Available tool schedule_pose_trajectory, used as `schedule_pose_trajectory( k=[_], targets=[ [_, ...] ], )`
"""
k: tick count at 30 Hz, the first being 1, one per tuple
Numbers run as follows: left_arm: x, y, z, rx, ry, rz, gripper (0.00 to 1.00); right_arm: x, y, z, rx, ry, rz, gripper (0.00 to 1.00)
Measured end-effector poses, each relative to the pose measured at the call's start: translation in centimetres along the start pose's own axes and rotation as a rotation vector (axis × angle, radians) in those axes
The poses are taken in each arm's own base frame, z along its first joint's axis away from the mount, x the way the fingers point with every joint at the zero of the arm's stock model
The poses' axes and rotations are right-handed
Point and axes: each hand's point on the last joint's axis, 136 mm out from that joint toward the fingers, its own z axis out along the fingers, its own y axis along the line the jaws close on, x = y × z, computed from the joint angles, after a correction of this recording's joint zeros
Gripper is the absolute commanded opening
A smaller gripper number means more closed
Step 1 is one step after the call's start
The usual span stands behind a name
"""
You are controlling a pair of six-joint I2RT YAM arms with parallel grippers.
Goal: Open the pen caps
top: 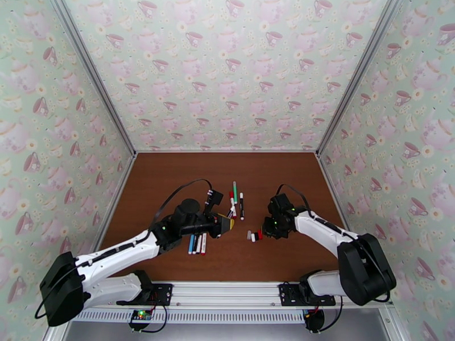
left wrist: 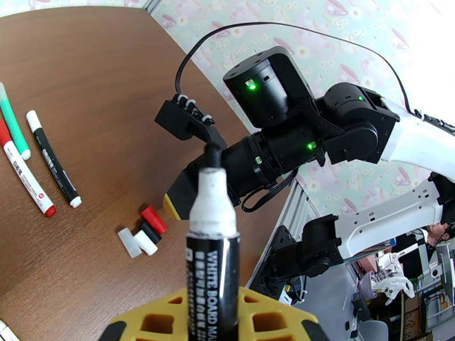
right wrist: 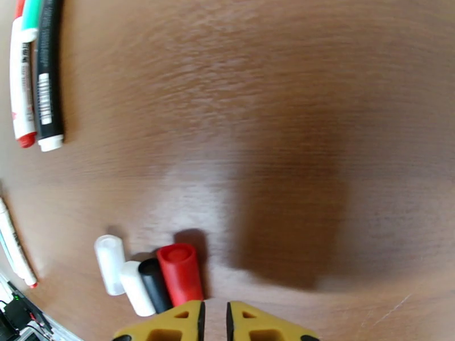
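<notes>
Brown wooden table [top: 170, 177]; teacup-patterned walls [top: 227, 69]; metal rail [top: 227, 294].

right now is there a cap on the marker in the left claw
No, the marker in the left claw shows its bare black tip above a white neck, with no cap on it.

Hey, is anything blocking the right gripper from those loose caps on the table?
Nothing visible does. The right gripper, jaws slightly open, sits right next to the red cap, with the black cap and two white caps lined up beyond it.
</notes>
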Motion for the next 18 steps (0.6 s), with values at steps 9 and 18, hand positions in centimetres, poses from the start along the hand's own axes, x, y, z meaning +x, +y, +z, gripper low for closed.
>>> schedule_pose_trajectory(
  k=[9,18],
  targets=[
    [0.7,0.8,0.7,-0.017,0.025,-0.012,0.00,-0.1,-0.9,0.9,0.051,0.021,0.001,0.26],
    [1.3,1.5,1.3,-0.031,0.050,-0.024,0.00,-0.5,-0.8,0.9,0.049,0.010,-0.001,0.33]
  ],
)
